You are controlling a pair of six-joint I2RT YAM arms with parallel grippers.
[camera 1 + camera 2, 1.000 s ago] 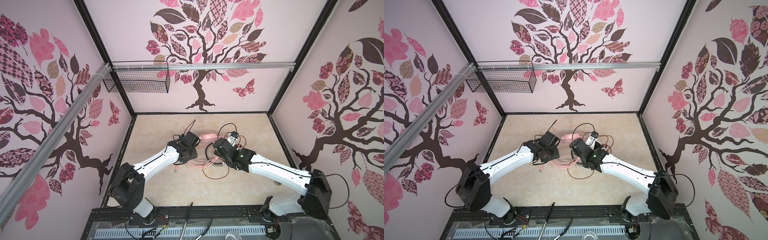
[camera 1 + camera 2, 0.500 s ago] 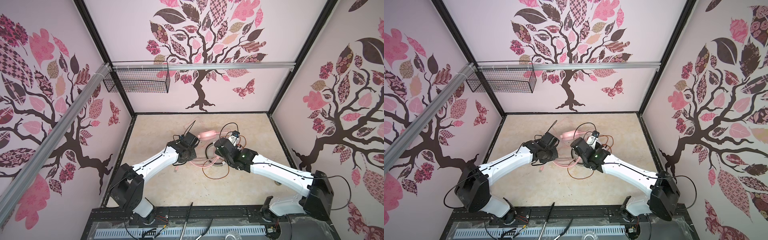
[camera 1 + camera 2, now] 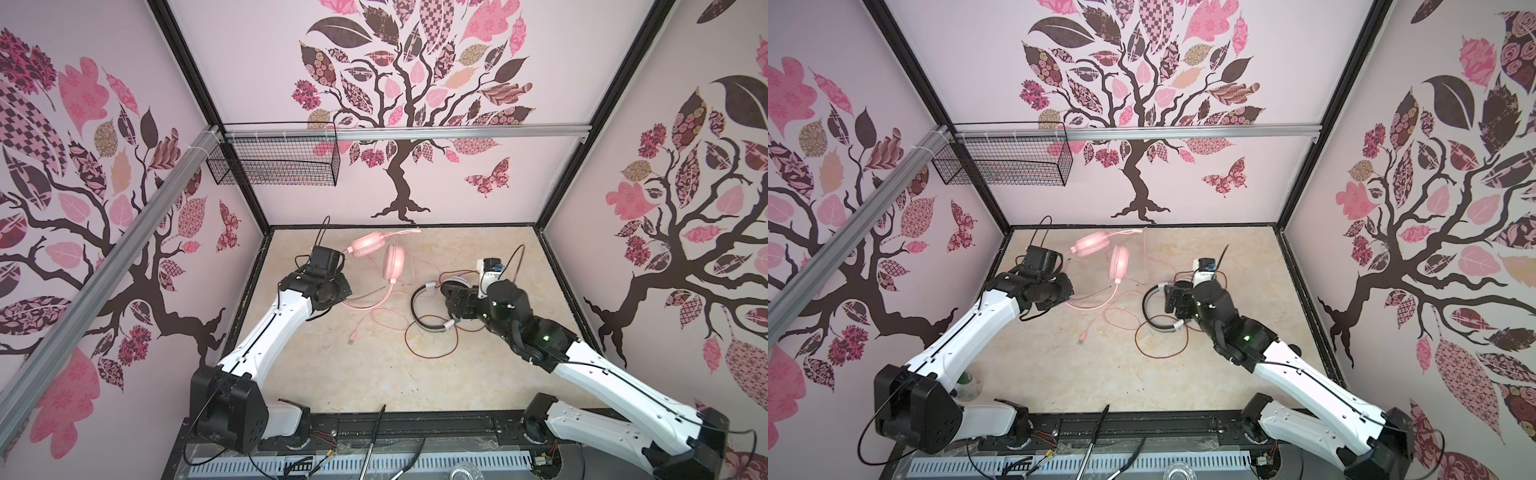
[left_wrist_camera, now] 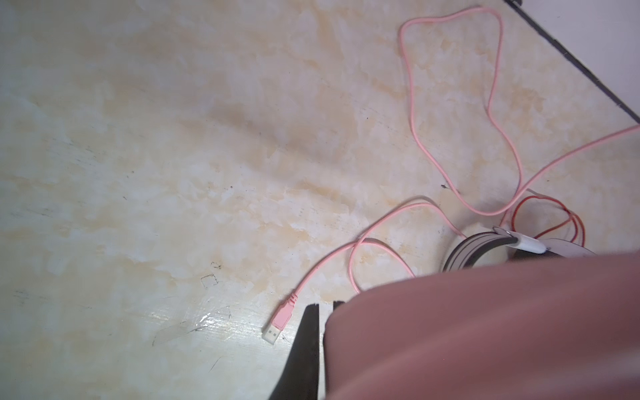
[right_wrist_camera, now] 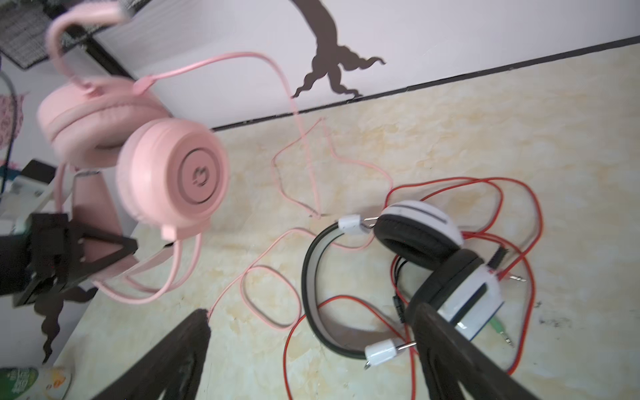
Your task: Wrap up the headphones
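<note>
**On the desk: two headsets, two slack cords**

On the desk point(image 3: 332, 374) there are two headsets. The pink headset point(image 3: 394, 266) is up off the surface toward the back left. The left claw point(image 3: 347, 296) is clamped on its headband, and both cups are clear of the desk. The white headset point(image 3: 414, 305) lies flat right of centre. The right claw point(image 5: 310, 311) is spread wide well above it and grips nothing.

Both headsets look light, with springy bands and soft pads. I judge the band the firm place to hold, since a cup would likely pivot.

There are two cords, the pink cord point(image 4: 411, 114) and the red cord point(image 5: 286, 349). Both are thin and limp, looped loose and tangled together near the white band. They will probably snag, so they are best pinched near a plug.

For plugs, I count one pink USB plug point(image 4: 277, 325) and two small jacks point(image 5: 498, 326) beside the white cup.
</note>
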